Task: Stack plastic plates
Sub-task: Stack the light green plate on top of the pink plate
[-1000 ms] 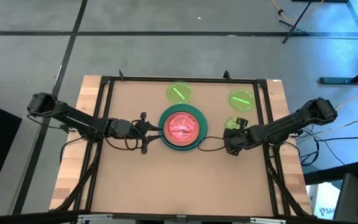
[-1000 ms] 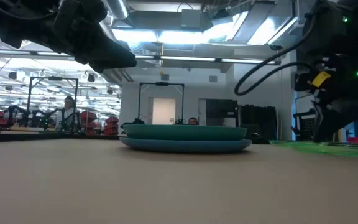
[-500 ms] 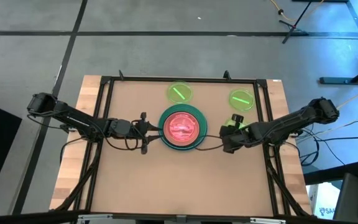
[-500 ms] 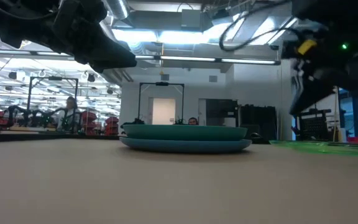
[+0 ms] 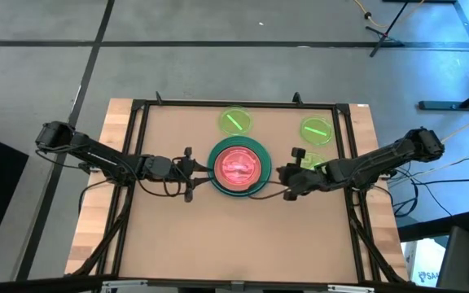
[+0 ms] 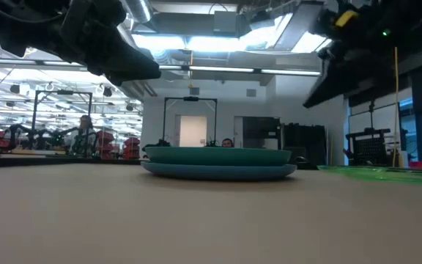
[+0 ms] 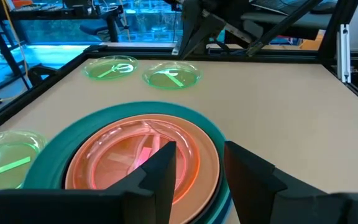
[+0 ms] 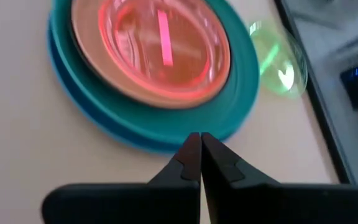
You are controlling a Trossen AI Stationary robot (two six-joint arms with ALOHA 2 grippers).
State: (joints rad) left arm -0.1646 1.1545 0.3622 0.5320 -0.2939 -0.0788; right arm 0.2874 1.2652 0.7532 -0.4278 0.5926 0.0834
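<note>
The right end effector (image 5: 287, 181), fingers pressed together and empty, has swung from the green plate (image 5: 309, 162) toward the glossy round stack (image 5: 238, 167), now just ahead of it; three small translucent green plates remain unstacked on the desk (image 5: 218, 236). The left end effector (image 7: 196, 163), fingers parted and empty, hovers beside the stack's pink top plate (image 7: 143, 155).

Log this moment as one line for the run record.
stack: pink plate topmost | green plates: three loose | left pincer: open beside stack | right pincer: shut, empty, near stack
</note>
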